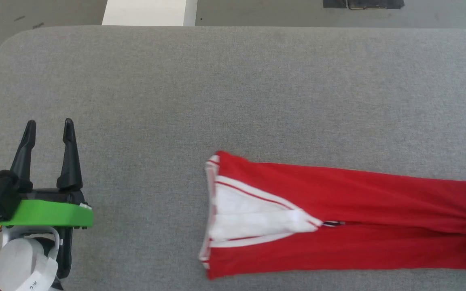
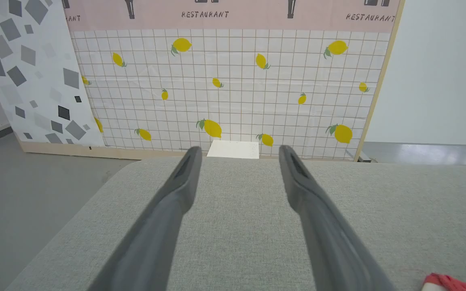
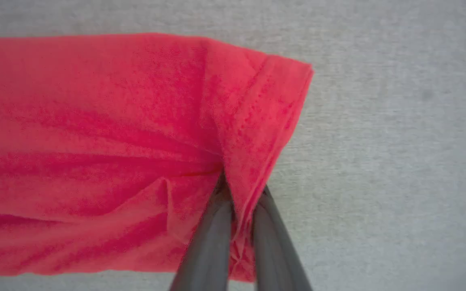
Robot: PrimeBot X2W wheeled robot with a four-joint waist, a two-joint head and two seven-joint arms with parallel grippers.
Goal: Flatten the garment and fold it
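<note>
My left gripper spread above grey fabric tabletop, my right gripper clamped on the garment at its red hem, lemon-print panel beyond

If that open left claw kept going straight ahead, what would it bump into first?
Probably nothing nearby: the left gripper points over bare grey surface; beyond its edge, likely the white block.

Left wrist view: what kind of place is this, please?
Probably a staged lab or demo room, not a real restaurant: a printed lemon-tile backdrop reading RESTAURANT stands beside a grey-squares panel, behind a grey padded table on bare floor.
</note>
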